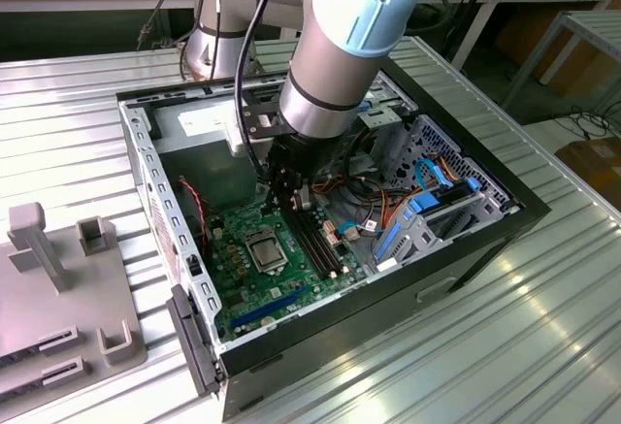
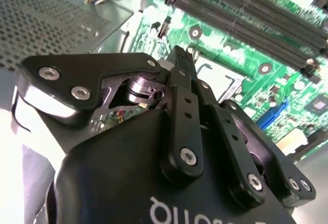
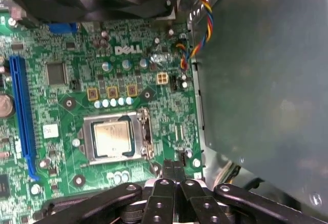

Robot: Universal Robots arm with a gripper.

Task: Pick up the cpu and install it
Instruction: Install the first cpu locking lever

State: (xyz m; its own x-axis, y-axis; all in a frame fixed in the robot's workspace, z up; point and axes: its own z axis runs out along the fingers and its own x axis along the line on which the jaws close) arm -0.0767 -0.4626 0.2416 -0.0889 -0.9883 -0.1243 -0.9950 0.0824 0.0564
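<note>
- Closest to my wrist cameras is the gripper itself: black linkage arms and silver screw heads crowd the foreground in both wrist views.
- From the first wrist view I see its two fingers pressed flat together, nothing between them, so I read the jaws as closed and empty.
- Beyond the fingertips lies the green motherboard, and on it the cpu sits inside the metal-framed socket, silvery face up.
- My gripper tip hangs just beside the socket's edge, apart from the cpu and not touching it as far as I can tell.
- A long blue slot runs along the board on the far side of the socket from the grey case wall.
- Coloured wires drop to the board near that wall.
- In the exterior view the arm reaches down into the open computer case, which lies on a ribbed metal table.
- There the gripper hovers over the board just behind the cpu.
- Black memory slots run beside the socket towards the exterior view's right.
- A grey fixture stands on the table at the exterior view's left.
</note>
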